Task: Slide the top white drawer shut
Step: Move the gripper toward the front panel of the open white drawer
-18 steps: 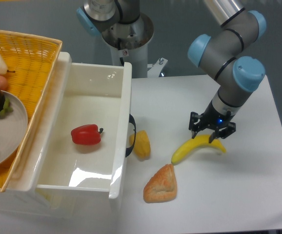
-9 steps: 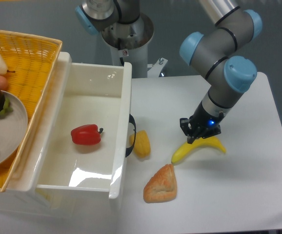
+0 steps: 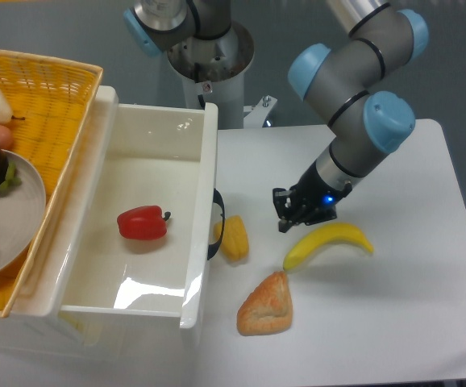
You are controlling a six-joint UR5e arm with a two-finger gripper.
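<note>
Top white drawer [image 3: 136,218] pulled out at left, red pepper [image 3: 143,223] inside. Claw [image 3: 297,214] right of black handle [image 3: 217,224], holding nothing, opening hard to judge. Yellow piece [image 3: 235,238] by handle; banana [image 3: 327,244], bread [image 3: 267,304] on surface [image 3: 410,306].

The top white drawer [image 3: 148,226] is showing glossy, smooth plastic walls that are catching bright reflections, with a black handle [image 3: 216,224] on its front. The yellow basket [image 3: 52,121] is looking woven and rough, while the table [image 3: 394,314] is appearing matt white and smooth
</note>
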